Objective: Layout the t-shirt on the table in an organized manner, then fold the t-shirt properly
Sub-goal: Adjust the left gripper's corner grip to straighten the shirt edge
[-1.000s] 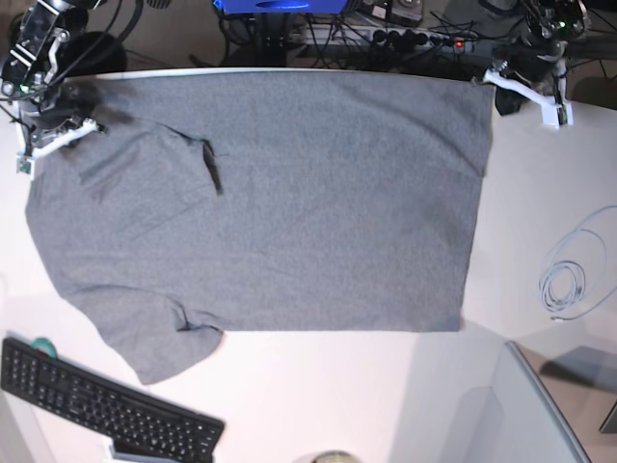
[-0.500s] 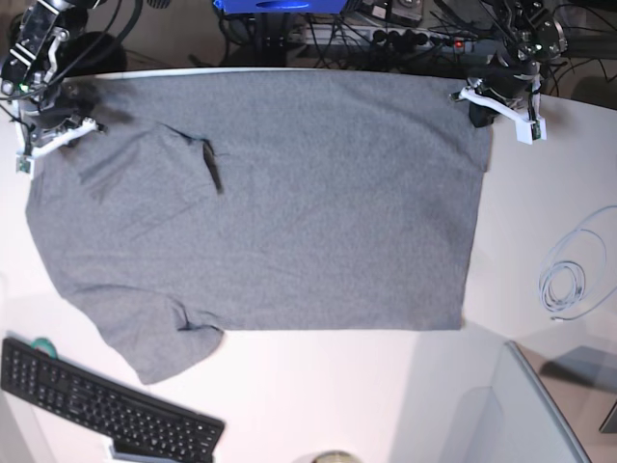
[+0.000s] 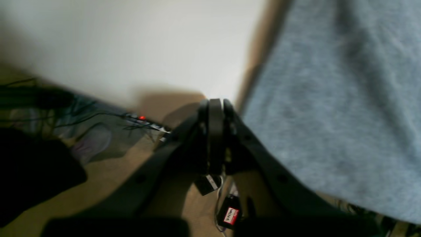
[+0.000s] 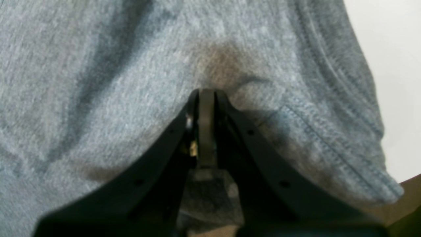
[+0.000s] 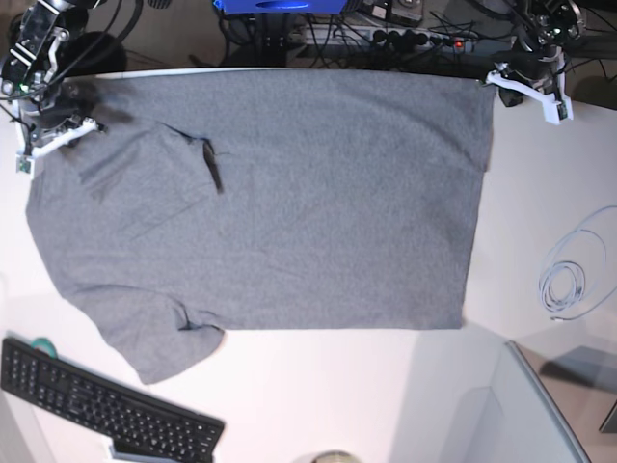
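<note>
**T-shirt spread across the far half of the counter, both end effectors at its far corners**

A black keyboard (image 5: 106,405) is seen at the near left corner of the counter (image 5: 366,386), lying at an angle just beyond the lower sleeve of the t-shirt (image 5: 280,203). A coiled pale cable (image 5: 569,280) rests near the right edge, well apart from the garment. At the near right corner a grey panel (image 5: 540,415) rises beside the counter. Behind the far edge, a power strip (image 5: 405,39) and tangled cables are visible (a small red light shows there in the left wrist view too).

The t-shirt is laid mostly flat, its upper edge along the far edge of the counter, hem toward the right and sleeves toward the left. A dark fold is seen near the collar area at upper left.

Bare counter is left open along the near edge and down the right side.

The left end effector (image 5: 528,95) is held over the far right corner, just beside the shirt's corner; its jaws are pressed together with nothing between them. The right end effector (image 4: 206,95) is at the far left corner, jaws together against the fabric (whether cloth is pinched cannot be told).
</note>
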### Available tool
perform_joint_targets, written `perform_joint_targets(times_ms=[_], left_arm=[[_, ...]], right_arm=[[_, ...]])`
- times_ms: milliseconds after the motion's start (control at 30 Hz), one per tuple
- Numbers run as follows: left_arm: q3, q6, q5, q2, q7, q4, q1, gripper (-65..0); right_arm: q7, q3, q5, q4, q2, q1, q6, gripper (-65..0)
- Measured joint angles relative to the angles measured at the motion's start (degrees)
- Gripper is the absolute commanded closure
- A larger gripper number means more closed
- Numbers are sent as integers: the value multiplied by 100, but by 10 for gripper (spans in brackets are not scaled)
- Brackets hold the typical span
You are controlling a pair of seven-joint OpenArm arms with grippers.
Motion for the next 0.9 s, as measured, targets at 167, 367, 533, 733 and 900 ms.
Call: perform_joint_targets(times_ms=[167,367,533,733,900], left_arm=[[-7,-13,-68,238,-74,979,33,0],[909,-9,-9,363,-31,868,-9,0],[964,9,284,358,-59,103,-334,0],[949,-2,396,249,-68,-26,-323,0],[767,-22,330,140,-79,-85,-317,0]], right_arm=[[-31,-2,-26,643,-74,-140,4,-8],[-28,-26,-7,931,-188,-44,7,-8],[-22,0,-15,400,-120,94,-13,-8],[-22,13,-37,31,-2,74,-13,-8],[-15,11,-7,2,-17,17,-13,-8]])
